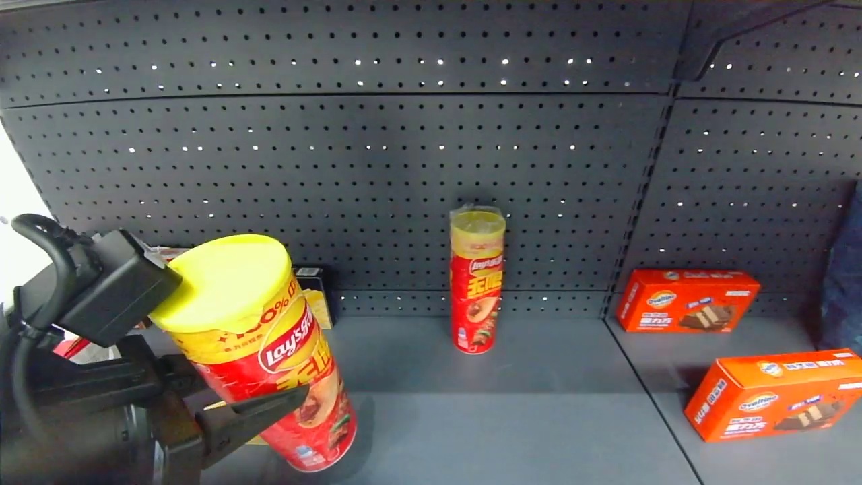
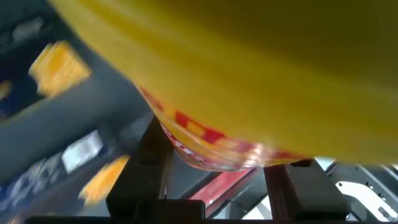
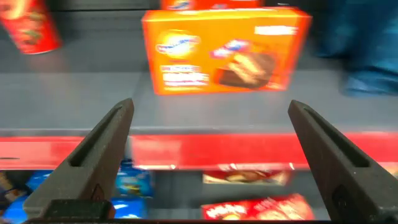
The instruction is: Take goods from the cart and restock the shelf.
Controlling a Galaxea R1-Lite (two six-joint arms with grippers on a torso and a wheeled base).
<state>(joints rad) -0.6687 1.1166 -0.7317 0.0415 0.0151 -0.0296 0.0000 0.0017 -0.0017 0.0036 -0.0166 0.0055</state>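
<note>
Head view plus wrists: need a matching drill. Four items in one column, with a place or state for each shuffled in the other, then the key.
Column 1
1. near can
2. far can
3. rear orange box
4. right hand

Column 2
A. open, holding nothing
B. upright, alone at mid-shelf near the back panel
C. tilted, gripped in the left hand
D. at the back of the shelf, on its right section

Pairs: 1-C, 2-B, 3-D, 4-A

Dim shelf (image 1: 539,417), backlight glinting through pegboard (image 1: 377,182) holes
</note>
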